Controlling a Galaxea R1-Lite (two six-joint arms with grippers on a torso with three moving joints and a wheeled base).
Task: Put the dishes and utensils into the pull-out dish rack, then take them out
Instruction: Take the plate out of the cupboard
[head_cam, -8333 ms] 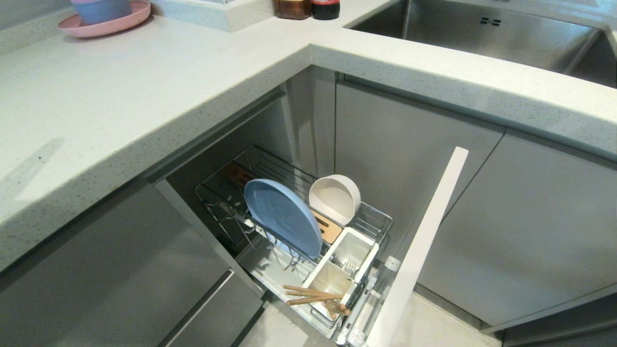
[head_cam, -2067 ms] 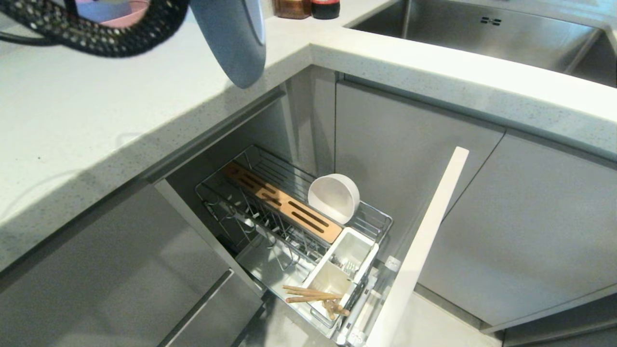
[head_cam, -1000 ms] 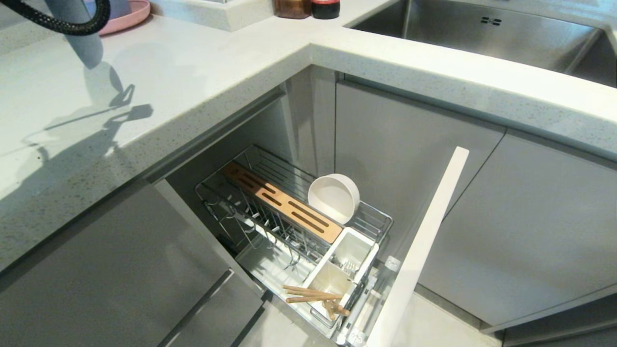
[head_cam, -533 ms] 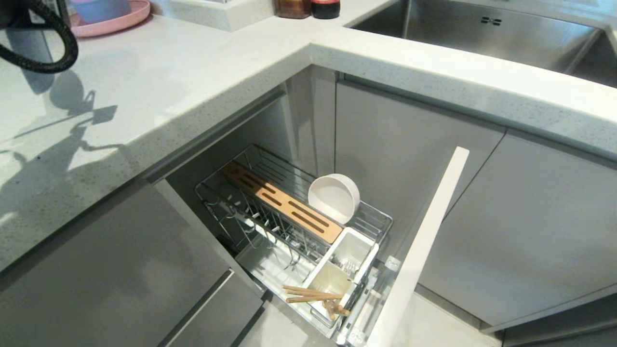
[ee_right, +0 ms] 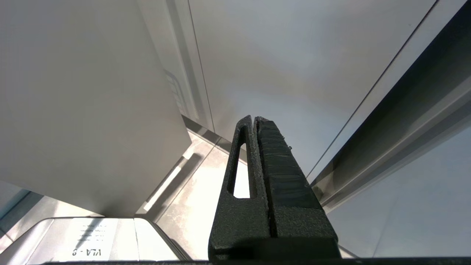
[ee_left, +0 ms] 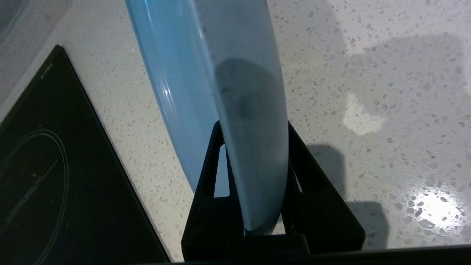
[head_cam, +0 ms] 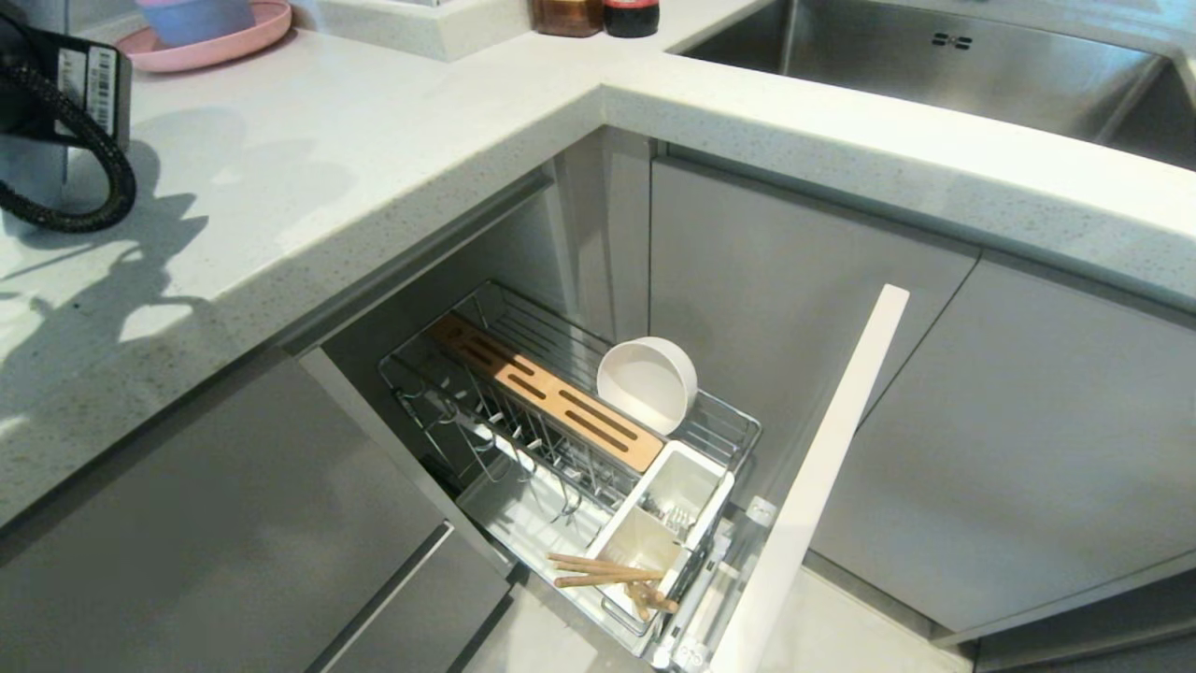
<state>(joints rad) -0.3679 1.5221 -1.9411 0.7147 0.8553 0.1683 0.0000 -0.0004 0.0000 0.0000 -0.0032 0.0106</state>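
My left gripper (ee_left: pixel 254 125) is shut on the rim of the light-blue plate (ee_left: pixel 206 73), which it holds edge-on above the speckled white countertop (ee_left: pixel 368 92). In the head view only the left arm's wrist (head_cam: pixel 65 89) and its black cable show, at the far left over the counter. The pull-out dish rack (head_cam: pixel 724 425) stands open below the counter. The off-white bowl (head_cam: pixel 647 385) leans on its far side. The chopsticks (head_cam: pixel 603 570) lie across the front white cup (head_cam: pixel 640 542), and metal cutlery (head_cam: pixel 665 512) sits in the other. My right gripper (ee_right: pixel 254 118) is shut and empty, parked by the cabinet fronts.
A black induction hob (ee_left: pixel 44 184) lies beside the held plate. A pink plate with stacked bowls (head_cam: pixel 215 37) sits at the back left of the counter, jars (head_cam: pixel 598 14) behind the corner, the steel sink (head_cam: pixel 934 65) at right. The rack's pale front panel (head_cam: pixel 822 467) juts out.
The blue plate has left the rack and was carried up and leftward over the counter. Over the last second the left arm has come down at the head view's far left edge.
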